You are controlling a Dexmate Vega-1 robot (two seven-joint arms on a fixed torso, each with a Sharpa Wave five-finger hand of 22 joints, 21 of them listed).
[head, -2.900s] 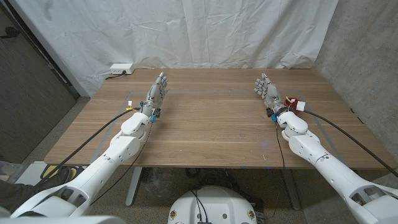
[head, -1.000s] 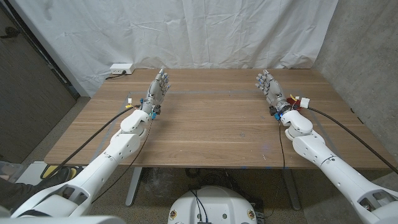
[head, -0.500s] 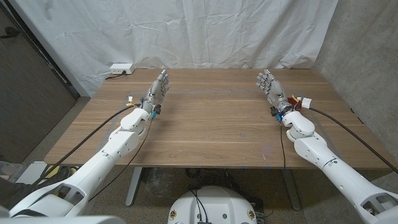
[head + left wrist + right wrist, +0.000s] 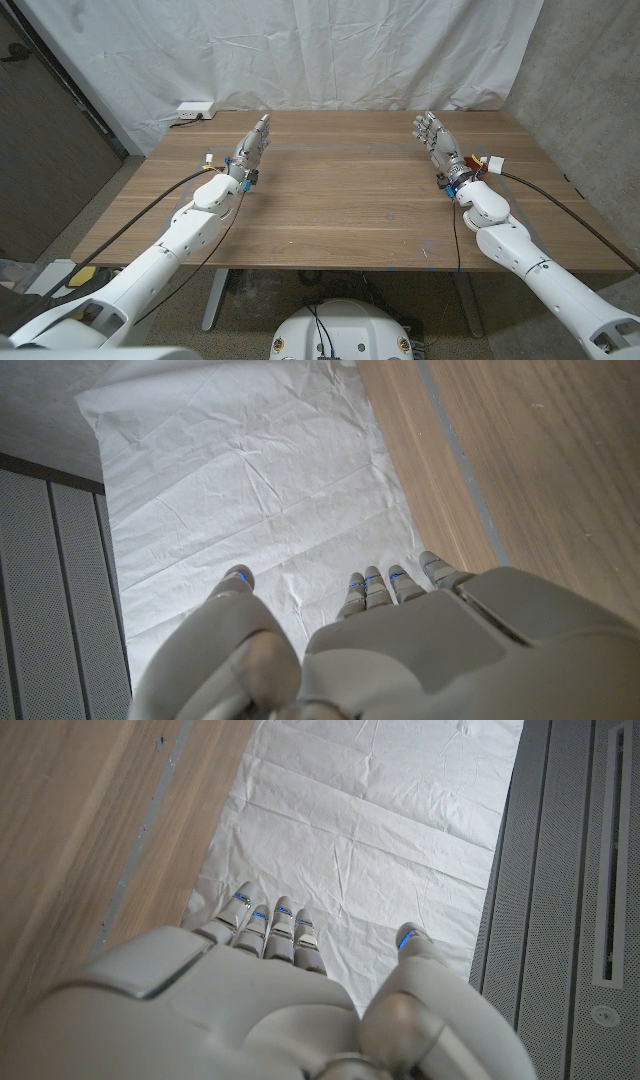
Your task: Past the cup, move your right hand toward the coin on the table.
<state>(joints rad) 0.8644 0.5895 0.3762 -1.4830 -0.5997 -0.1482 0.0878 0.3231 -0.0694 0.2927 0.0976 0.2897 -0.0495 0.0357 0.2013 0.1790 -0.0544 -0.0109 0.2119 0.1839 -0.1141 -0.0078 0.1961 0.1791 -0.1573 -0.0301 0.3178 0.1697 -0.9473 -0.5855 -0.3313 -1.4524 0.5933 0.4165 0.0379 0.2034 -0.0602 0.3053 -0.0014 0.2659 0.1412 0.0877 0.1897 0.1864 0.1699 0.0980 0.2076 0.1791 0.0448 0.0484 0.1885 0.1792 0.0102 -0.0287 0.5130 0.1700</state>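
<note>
Both hands, left [image 4: 250, 147]; right [image 4: 434, 140], hold nothing above the table [image 4: 340, 190].

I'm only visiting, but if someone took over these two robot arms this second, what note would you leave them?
Left hand: holds nothing, fingers extended, over the table's left side.
Right hand: holds nothing, fingers extended, near the far right.
Cup and coin: I can't find either on the wood.
Done: no approach can be confirmed.
Left: locate the coin, then bring the right hand toward it.

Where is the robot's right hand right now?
In the head view, the right hand is over the far right part of the wooden table, near the white curtain, fingers apart, holding nothing.
</note>
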